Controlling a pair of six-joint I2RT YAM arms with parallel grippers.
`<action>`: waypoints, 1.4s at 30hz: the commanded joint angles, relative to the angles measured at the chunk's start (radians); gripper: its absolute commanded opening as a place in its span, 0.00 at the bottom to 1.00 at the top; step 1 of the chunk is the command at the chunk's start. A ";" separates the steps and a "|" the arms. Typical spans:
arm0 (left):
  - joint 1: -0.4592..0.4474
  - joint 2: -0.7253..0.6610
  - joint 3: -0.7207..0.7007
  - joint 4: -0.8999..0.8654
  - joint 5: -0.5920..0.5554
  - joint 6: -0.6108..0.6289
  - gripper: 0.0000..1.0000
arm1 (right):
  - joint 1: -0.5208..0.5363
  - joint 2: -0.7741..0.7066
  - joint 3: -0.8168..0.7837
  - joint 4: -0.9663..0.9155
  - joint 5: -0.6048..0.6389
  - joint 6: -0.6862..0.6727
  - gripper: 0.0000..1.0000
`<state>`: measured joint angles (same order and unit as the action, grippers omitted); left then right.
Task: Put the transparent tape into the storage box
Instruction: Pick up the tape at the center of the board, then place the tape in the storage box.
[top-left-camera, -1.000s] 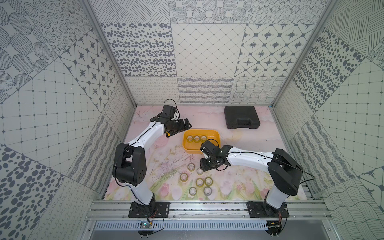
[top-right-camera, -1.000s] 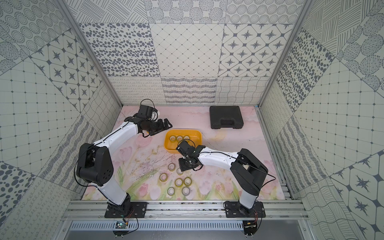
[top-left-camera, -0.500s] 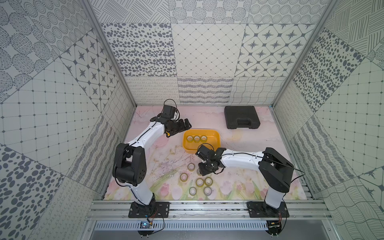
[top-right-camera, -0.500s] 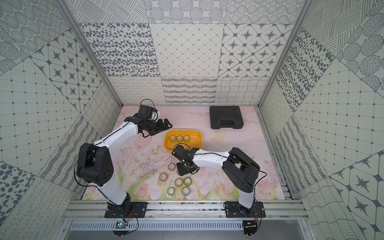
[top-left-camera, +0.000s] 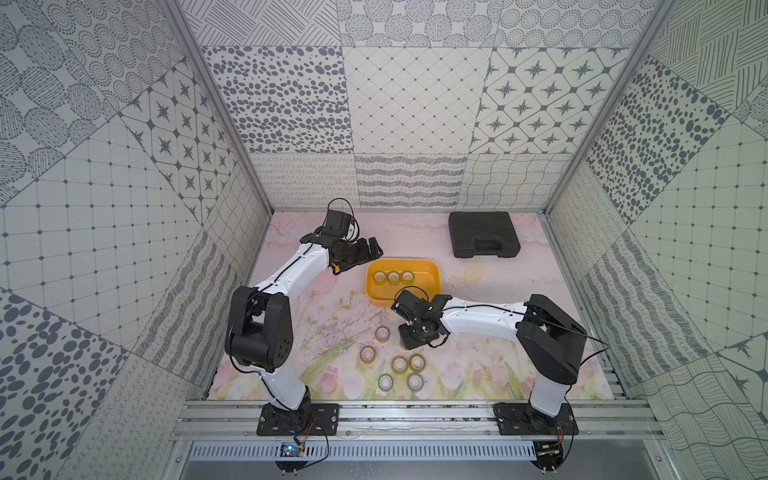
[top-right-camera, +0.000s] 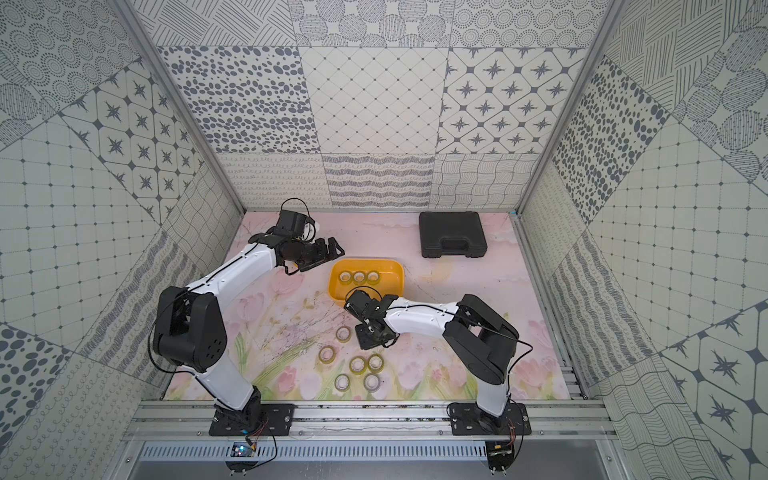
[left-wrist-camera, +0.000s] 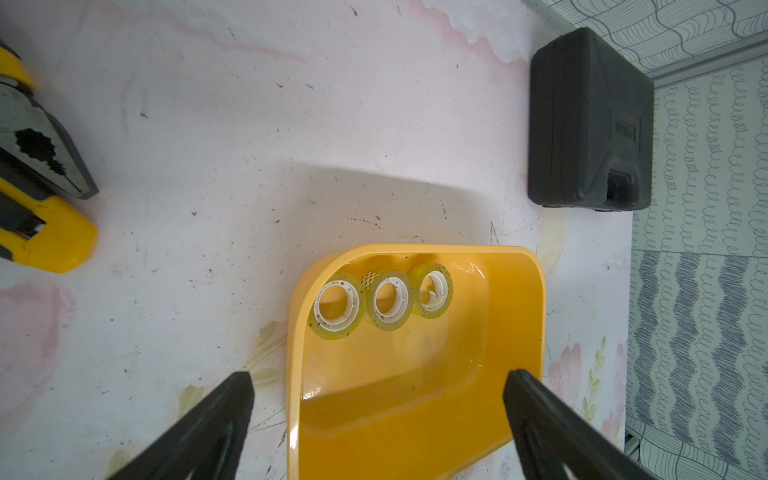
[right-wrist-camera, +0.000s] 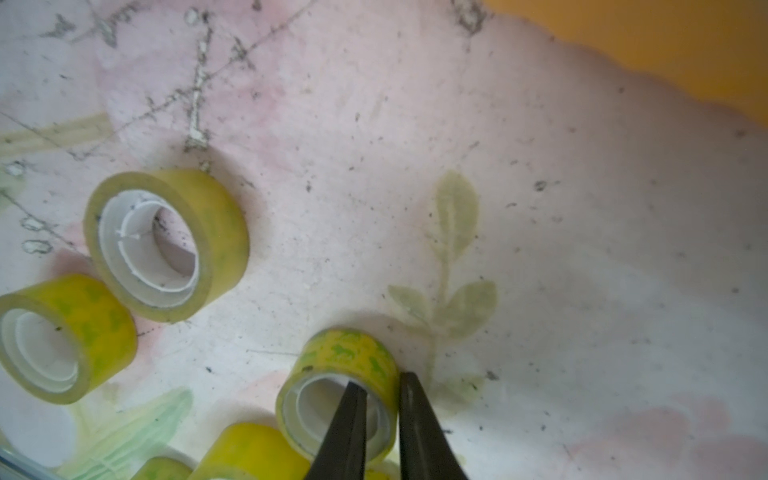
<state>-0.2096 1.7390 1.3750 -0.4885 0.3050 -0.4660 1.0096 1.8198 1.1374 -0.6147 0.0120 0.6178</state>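
Right fingers clamped on a tape roll on the desk.
I have one finger in its core and one outside its wall. The roll lies near the box, beside six loose rolls. Three more rolls sit in a row inside the box. My left fingers hang wide apart by the box's corner.
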 joint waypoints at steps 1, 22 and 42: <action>0.000 -0.015 0.016 -0.018 -0.012 0.030 0.99 | 0.002 -0.040 0.024 -0.002 0.038 -0.007 0.13; 0.014 -0.117 -0.052 0.070 -0.073 0.027 0.99 | -0.266 -0.021 0.421 -0.199 0.074 -0.245 0.14; 0.025 -0.117 -0.040 0.054 -0.083 0.033 0.99 | -0.393 0.314 0.594 -0.200 0.160 -0.270 0.10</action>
<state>-0.1947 1.6291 1.3209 -0.4534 0.2462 -0.4595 0.6250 2.1159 1.6936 -0.8234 0.1249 0.3553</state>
